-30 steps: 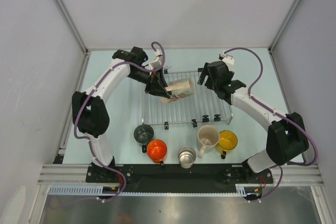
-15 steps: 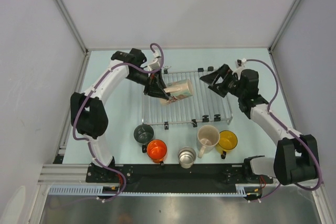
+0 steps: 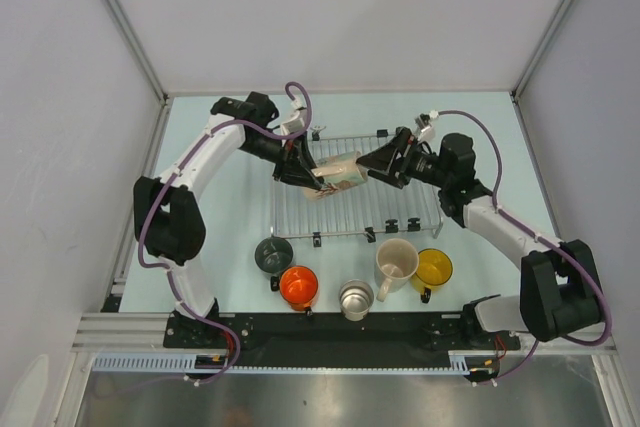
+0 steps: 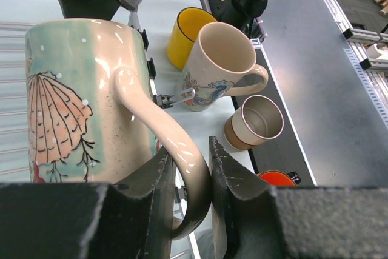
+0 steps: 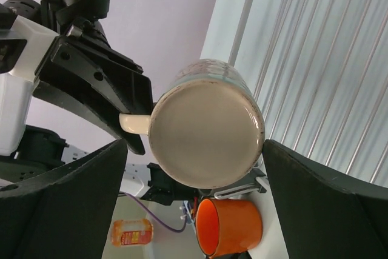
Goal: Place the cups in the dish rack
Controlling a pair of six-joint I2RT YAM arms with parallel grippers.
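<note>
- While white walls [image 3: 350,17] box in the pale-teal table [image 3: 240,217], dish rack [image 3: 400,197] lies flat mid-table.
- Held cream cup [image 3: 340,169] is tipped sideways over rack; L tool [image 4: 188,174] pinches its handle.
- R tool [image 3: 375,164] is spread wide, fingers either side of its base.
- Grey cup [image 3: 273,254], orange cup [image 3: 298,286], steel cup [image 3: 355,299], 2nd cream cup [image 3: 396,261], yellow cup [image 3: 434,267] stand on table by rack's near edge.

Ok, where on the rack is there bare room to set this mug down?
The rack is bare along its near half, up to the held mug. Its far side is crowded: the left gripper pinches the handle and the open right gripper flanks the base. The table strip before the rack holds five mugs.
</note>
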